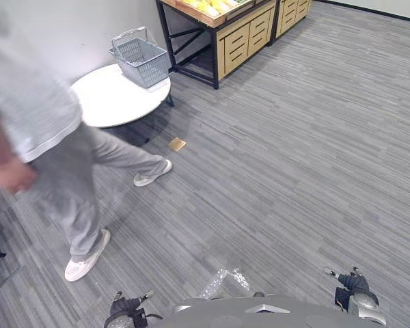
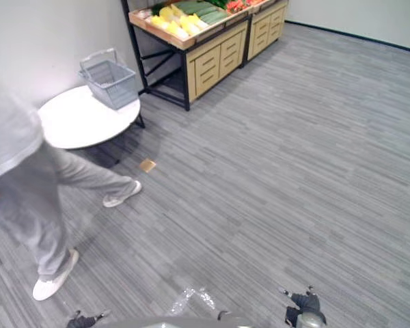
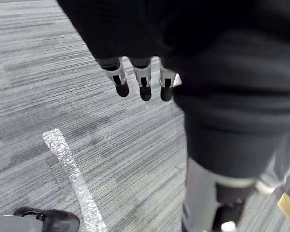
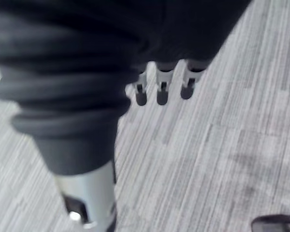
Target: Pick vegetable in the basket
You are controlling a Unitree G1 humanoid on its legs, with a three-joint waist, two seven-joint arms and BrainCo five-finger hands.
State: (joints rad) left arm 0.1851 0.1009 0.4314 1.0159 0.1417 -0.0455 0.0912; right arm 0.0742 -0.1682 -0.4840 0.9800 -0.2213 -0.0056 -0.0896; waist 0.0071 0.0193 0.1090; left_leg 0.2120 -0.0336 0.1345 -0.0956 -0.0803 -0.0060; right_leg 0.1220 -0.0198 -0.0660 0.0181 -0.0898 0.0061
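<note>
A grey plastic basket (image 2: 109,82) with its handle up stands on the far edge of a round white table (image 2: 75,119) at the back left, by the wall. I see nothing inside it. Yellow, green and red vegetables (image 2: 184,17) lie in the top tray of a wooden produce stand (image 2: 212,58) beyond the table. My left hand (image 3: 145,84) hangs over the carpet with relaxed fingers and holds nothing. My right hand (image 4: 162,89) hangs the same way, open and empty. Both are far from basket and stand.
A person (image 1: 55,143) in grey trousers and white shoes steps across the floor at the left, between me and the table. A small tan piece (image 1: 177,144) lies on the carpet near the table. A silver tape strip (image 3: 72,174) marks the floor by my left side.
</note>
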